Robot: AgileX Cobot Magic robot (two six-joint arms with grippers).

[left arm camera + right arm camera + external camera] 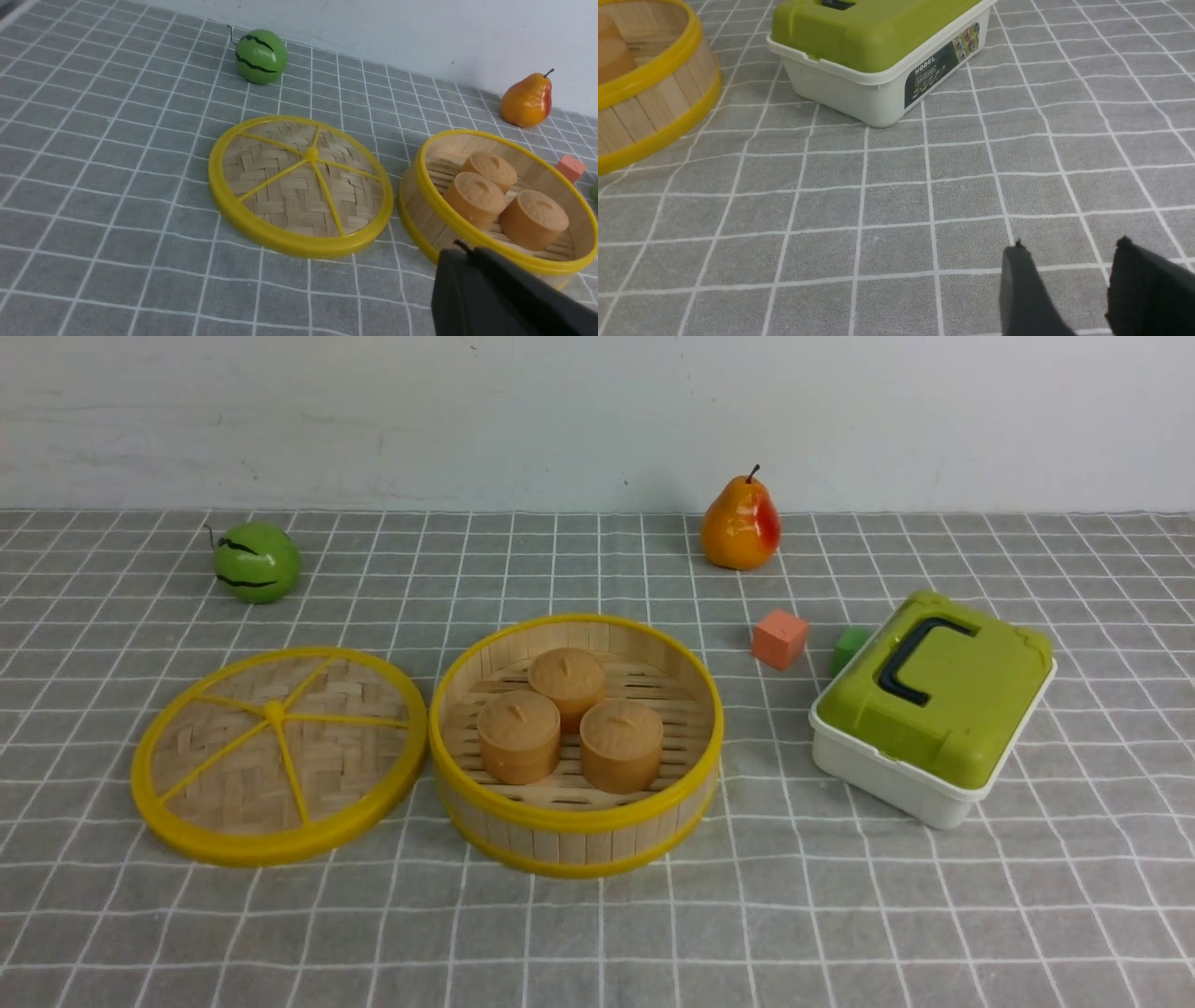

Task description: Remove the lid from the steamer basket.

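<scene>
- Already the lid (278, 754) lies flat on the tabletop (840, 915), off the steamer basket (575, 821) and ahead of the left fingers (490, 289). The two rims are close together, though I cannot tell whether they touch.
- Only a dark mass of the left fingers shows, but they are closed.
- The right fingers (1022, 289) stand apart and grasp nothing. The white box (878, 88) is ahead of them.
- To my eye the job looks done. The left fingers hang well above the height of the basket's near rim, but a careless move down there could clip it, shoving the basket into the lid or toppling the three brown cakes (569, 723).
</scene>
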